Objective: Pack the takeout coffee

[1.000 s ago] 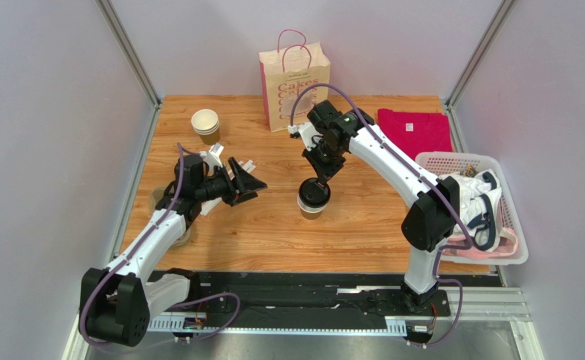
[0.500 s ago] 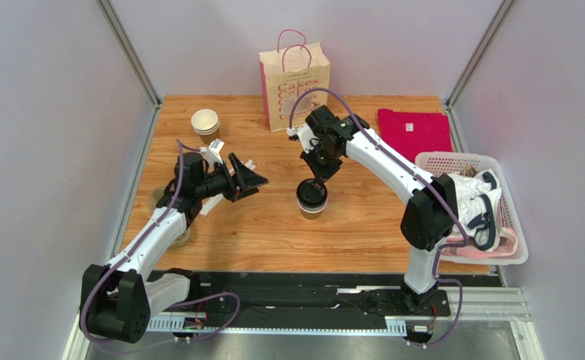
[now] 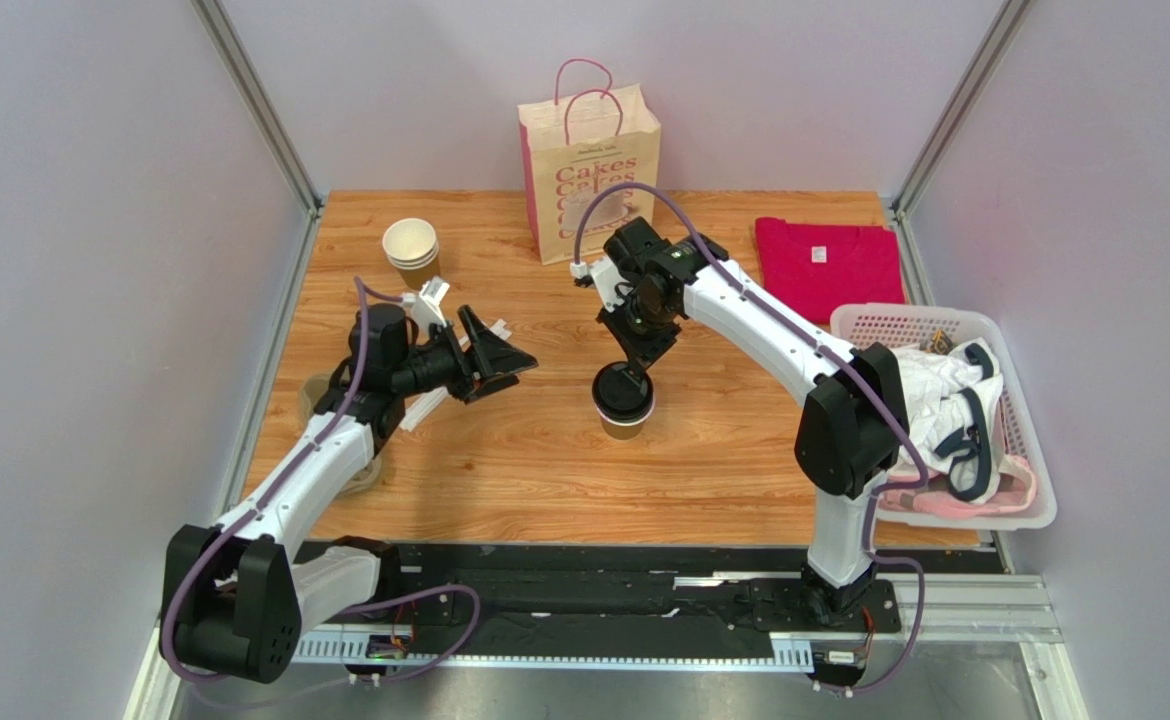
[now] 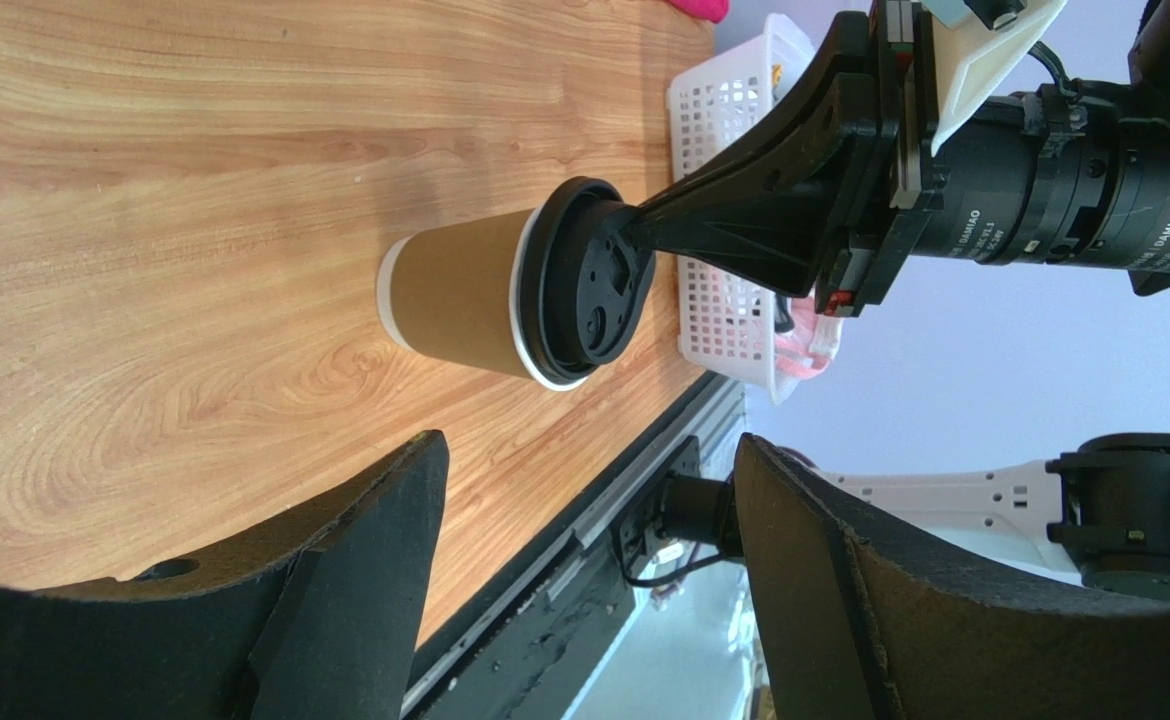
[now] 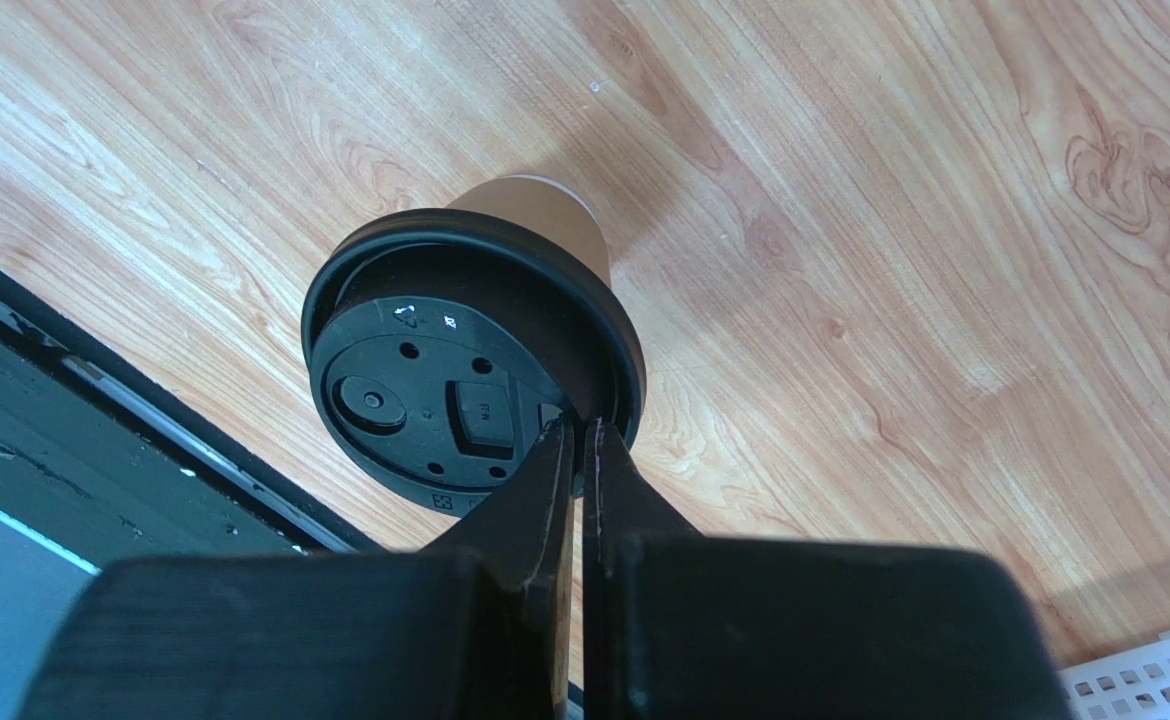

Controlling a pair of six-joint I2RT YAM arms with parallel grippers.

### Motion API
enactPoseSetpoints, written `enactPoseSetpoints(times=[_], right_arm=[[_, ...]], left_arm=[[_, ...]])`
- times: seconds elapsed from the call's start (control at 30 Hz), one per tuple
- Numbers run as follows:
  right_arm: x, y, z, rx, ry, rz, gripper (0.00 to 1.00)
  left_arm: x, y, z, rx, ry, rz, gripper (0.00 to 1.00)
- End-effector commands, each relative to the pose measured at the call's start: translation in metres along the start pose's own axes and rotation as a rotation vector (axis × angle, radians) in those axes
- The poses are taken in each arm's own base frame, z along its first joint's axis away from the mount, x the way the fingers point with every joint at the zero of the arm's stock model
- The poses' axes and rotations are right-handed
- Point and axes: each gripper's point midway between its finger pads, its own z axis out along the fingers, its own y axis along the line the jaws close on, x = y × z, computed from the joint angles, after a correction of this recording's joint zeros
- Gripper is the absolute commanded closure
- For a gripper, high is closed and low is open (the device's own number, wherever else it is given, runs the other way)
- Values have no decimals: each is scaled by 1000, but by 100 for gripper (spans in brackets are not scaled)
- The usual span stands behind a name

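The takeout coffee (image 3: 623,398) is a brown paper cup (image 4: 456,293) with a black lid (image 5: 441,383), and it stands upright mid-table. My right gripper (image 3: 636,365) comes down on it from behind. The jaws are shut, and the tips (image 5: 579,428) rest on the lid just inside its far rim. The left wrist view shows the same contact, the right gripper (image 4: 648,225) touching the lid's top. My left gripper (image 3: 513,360) hovers to the cup's left, turned toward it. It stands open (image 4: 591,450) with nothing between its fingers.
A cream paper bag (image 3: 588,165) with pink handles stands at the back. Stacked empty cups (image 3: 412,248) sit back left. A red shirt (image 3: 832,258) and a white basket (image 3: 865,318) of clothes lie on the right. A pulp carrier (image 3: 310,402) shows partly under the left arm.
The right gripper has come down slightly, and the cup under it has stayed in place. The left arm has barely moved, and its jaws look a touch wider.
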Motion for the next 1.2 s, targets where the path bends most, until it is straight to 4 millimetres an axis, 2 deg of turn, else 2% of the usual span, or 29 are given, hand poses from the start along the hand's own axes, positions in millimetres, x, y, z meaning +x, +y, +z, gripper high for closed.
enactPoseSetpoints(times=[0.0, 0.73, 0.97, 1.07, 1.1, 1.17], right_arm=[[-3, 1, -5, 15, -10, -2, 100], [9, 6, 11, -23, 39, 9, 100], [1, 6, 5, -21, 15, 8, 100], [2, 8, 6, -29, 23, 7, 89], [3, 8, 6, -35, 22, 8, 82], [4, 10, 6, -42, 26, 7, 77]], left_arm=[[-8, -14, 0, 45, -14, 39, 22], [-5, -12, 4, 50, 3, 37, 23], [-5, -12, 4, 52, 3, 43, 22], [-6, -13, 4, 53, 2, 44, 23], [-6, -14, 4, 56, 4, 45, 23], [-7, -15, 4, 60, 2, 50, 22]])
